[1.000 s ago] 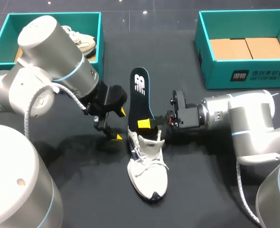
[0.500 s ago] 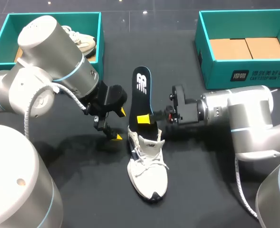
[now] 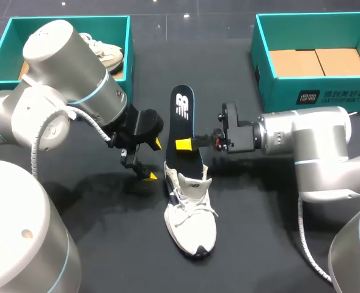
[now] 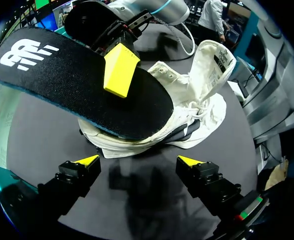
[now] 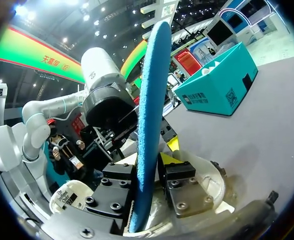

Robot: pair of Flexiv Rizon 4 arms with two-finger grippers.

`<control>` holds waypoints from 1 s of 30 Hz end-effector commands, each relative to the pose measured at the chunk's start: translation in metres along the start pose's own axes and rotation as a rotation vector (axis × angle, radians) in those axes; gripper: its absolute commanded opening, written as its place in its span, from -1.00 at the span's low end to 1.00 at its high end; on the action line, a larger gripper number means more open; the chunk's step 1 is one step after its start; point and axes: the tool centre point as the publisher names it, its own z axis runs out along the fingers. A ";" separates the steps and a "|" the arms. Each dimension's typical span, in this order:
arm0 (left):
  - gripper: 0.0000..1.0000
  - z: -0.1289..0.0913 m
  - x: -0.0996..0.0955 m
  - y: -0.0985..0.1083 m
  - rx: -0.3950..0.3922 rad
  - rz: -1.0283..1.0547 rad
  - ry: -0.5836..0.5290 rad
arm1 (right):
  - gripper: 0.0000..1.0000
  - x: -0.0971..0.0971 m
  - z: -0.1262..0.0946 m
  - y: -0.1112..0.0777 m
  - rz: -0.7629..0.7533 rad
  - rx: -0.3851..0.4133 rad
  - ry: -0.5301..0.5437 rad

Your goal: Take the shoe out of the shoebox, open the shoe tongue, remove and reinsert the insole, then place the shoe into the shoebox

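A white shoe (image 3: 191,215) lies on the black table, its tongue (image 4: 214,60) pulled open. The black insole (image 3: 183,122) with a white logo slants up out of the shoe's opening toward the far side. My right gripper (image 3: 184,145) is shut on the insole's middle, coming in from the right. In the right wrist view the insole's blue edge (image 5: 149,110) stands between the fingers (image 5: 179,172). My left gripper (image 3: 154,160) hangs open just left of the shoe's heel, holding nothing. In the left wrist view the left gripper (image 4: 138,162) faces the shoe (image 4: 186,115) and the insole (image 4: 77,85).
A teal shoebox (image 3: 2,52) at the far left holds a second white shoe (image 3: 105,54). Another teal shoebox (image 3: 326,97) at the far right has brown cardboard inside. Bare table lies between the boxes and in front of the shoe.
My right gripper has drawn the insole a little farther away from the shoe, toward the far side. The left arm and the shoe have stayed put.
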 end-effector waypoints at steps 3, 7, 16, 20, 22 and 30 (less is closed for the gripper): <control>1.00 0.000 0.000 0.001 0.000 0.001 0.000 | -0.59 0.000 0.003 0.003 -0.002 -0.013 -0.011; 1.00 0.000 0.000 0.001 0.000 0.001 0.000 | -0.98 0.000 0.002 0.003 -0.003 -0.021 -0.013; 1.00 0.000 0.000 0.001 0.000 0.001 0.000 | -1.00 -0.004 0.000 -0.009 0.032 -0.026 0.034; 1.00 0.000 0.000 0.001 0.000 0.001 0.000 | -1.00 -0.004 0.001 -0.014 0.041 -0.020 0.052; 1.00 0.000 0.000 0.001 0.000 0.001 0.000 | -1.00 -0.004 0.001 -0.017 0.046 -0.020 0.059; 1.00 0.000 0.000 0.001 0.000 0.001 0.000 | -1.00 -0.001 0.005 -0.035 0.081 -0.011 0.067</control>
